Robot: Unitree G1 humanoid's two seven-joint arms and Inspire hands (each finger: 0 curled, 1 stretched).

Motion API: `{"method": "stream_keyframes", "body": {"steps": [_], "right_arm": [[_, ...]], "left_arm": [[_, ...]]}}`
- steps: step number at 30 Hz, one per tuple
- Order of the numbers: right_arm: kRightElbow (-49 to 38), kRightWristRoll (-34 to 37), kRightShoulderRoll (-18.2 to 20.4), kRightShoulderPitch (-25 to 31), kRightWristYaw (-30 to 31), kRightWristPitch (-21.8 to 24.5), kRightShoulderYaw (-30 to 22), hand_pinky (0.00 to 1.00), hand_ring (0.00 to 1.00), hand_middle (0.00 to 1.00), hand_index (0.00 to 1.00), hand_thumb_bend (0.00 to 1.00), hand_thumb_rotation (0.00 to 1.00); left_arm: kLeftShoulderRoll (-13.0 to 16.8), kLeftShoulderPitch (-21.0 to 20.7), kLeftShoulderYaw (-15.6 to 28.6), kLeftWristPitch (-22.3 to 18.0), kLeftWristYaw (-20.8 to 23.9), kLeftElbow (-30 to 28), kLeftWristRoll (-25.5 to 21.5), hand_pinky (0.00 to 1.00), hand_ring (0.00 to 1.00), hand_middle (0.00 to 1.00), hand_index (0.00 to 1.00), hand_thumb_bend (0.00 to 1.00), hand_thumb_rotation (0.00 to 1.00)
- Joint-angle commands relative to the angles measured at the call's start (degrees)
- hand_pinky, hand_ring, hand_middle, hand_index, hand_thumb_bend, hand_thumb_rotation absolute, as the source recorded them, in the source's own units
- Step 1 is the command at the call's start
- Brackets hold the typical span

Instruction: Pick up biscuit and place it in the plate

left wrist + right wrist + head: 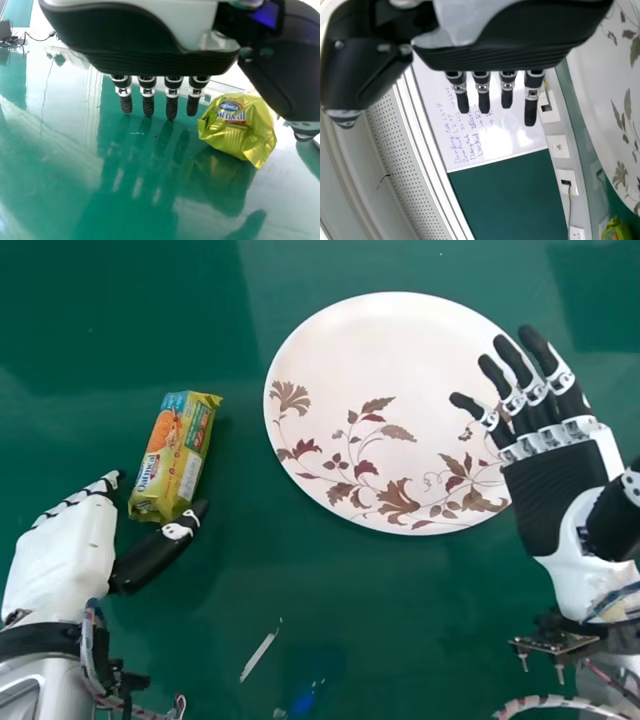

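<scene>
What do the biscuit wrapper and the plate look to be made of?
Biscuit wrapper: thin plastic or foil film, shiny, judging by its crinkled, bunched end and bright highlights.

Plate: smooth and pale with a printed leaf pattern; likely melamine or ceramic, and the look alone doesn't settle which.

Plate (390, 350) — white; brown-maroon leaf pattern

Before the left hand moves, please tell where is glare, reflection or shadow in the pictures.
Left wrist view: the glossy green table mirrors the left hand and biscuit packet; right wrist view: bright glare on the whiteboard; head view: soft shadow beside the packet.
</scene>
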Motion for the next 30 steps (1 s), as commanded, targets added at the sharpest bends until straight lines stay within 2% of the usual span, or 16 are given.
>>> {"method": "stream_keyframes", "body": {"steps": [1, 11, 19, 30], "right_arm": [[-2.2, 1.0, -0.3, 2.5, -0.3, 0.1, -1.1, 0.85, 1.0, 1.0, 1.0, 1.0, 0.61], [-2.6, 0.9, -0.1, 3.0, 0.1, -1.5, -2.1, 0.81, 1.0, 1.0, 1.0, 1.0, 0.61], [-3.8, 2.8, -0.2, 4.0, -0.2, -0.7, -3.4, 0.98, 1.0, 1.0, 1.0, 1.0, 0.61], [-5.6, 2.3, 0.1, 5.2, -1.5, -0.9, -4.6, 0.99, 1.0, 1.0, 1.0, 1.0, 0.61]], "left_arm": [[-11.0, -3.2, -2.8, -0.5, -1.4, 0.0, -5.0, 1.0, 1.0, 1.0, 1.0, 1.0, 0.88], [-8.9, -3.6, 0.1, -2.8, -0.6, 2.1, -8.2, 1.0, 1.0, 1.0, 1.0, 1.0, 0.89], [-7.2, -4.9, 2.7, -2.8, 0.9, 5.7, -10.9, 1.0, 1.0, 1.0, 1.0, 1.0, 0.84], [-6.6, -4.4, 5.1, -2.6, 2.5, 7.4, -12.8, 1.0, 1.0, 1.0, 1.0, 1.0, 0.86]]}}
